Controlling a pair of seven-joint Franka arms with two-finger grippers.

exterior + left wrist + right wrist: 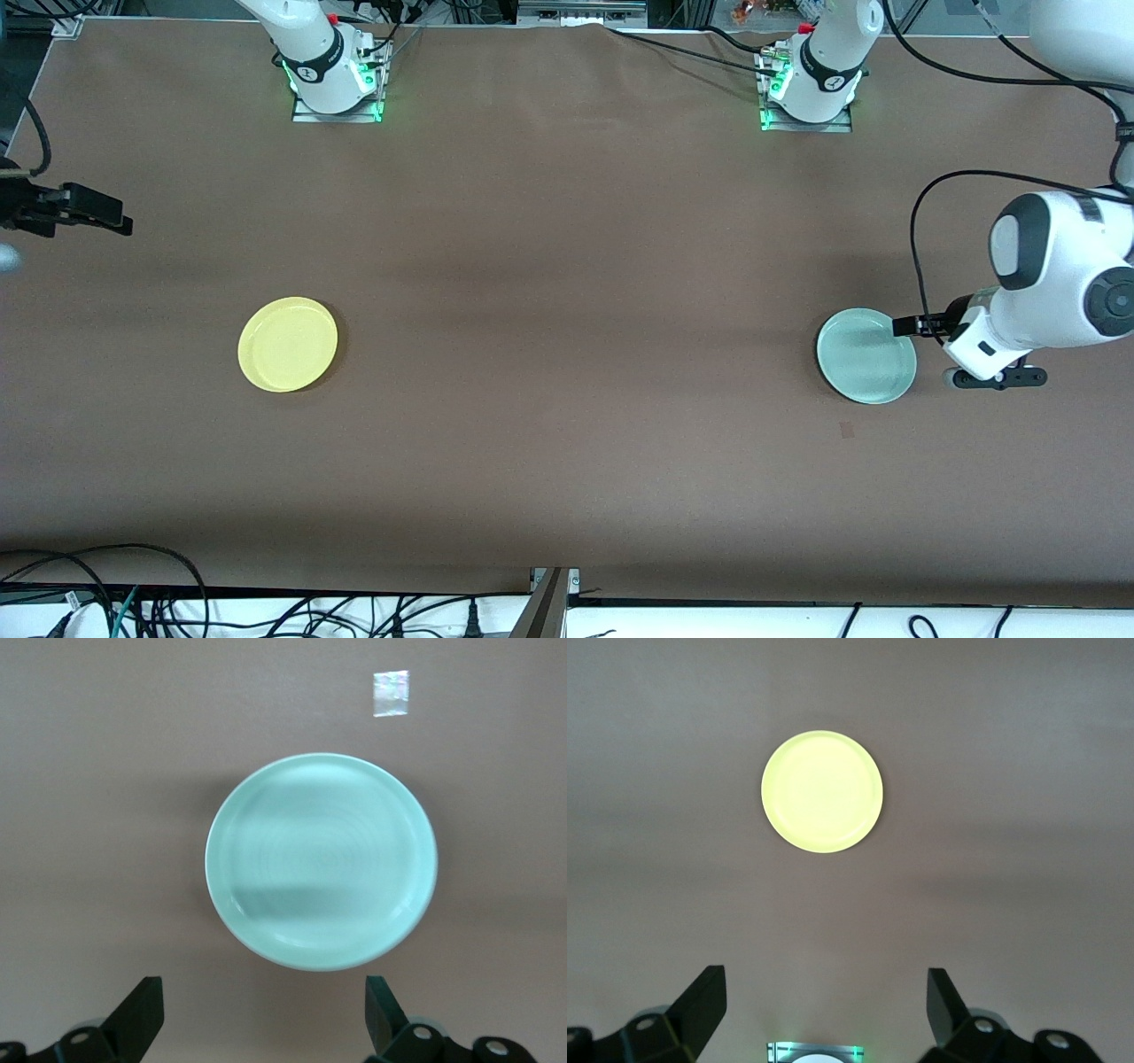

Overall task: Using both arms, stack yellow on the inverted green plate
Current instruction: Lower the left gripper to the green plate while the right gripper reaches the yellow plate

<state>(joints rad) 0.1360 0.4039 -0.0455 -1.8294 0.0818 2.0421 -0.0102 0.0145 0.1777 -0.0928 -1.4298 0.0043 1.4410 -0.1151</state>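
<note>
1. Hovering beside the green plate [866, 355], the left gripper [264, 1019] is hanging with its fingers spread wide and empty; in the left wrist view the plate is lying just ahead of the two fingertips, to the right of the middle of the gap between them.
2. The green plate is sitting rim-up on the table [567, 292] toward the left arm's end, so by my judgement the flip is not yet done and it is the first step waiting.
3. Being round, the plate is offering no long axis; what is mattering is only its low rim, and the edge facing the left gripper is the closest place to pinch.
4. The yellow [288, 344] plate is lying flat, also rim-up, toward the right arm's end of the table, well apart from the green one.
5. The right gripper [84, 211] is waiting at the edge of the front view, over bare table, with its fingers standing wide apart and holding nothing; the right wrist view is showing the yellow plate well ahead of them.
6. Each arm is therefore standing nearer to its own plate, the left arm much the closer.
7. The brown surface is looking flat and matte, with only a small patch of tape [391, 693] near the green plate.
</note>
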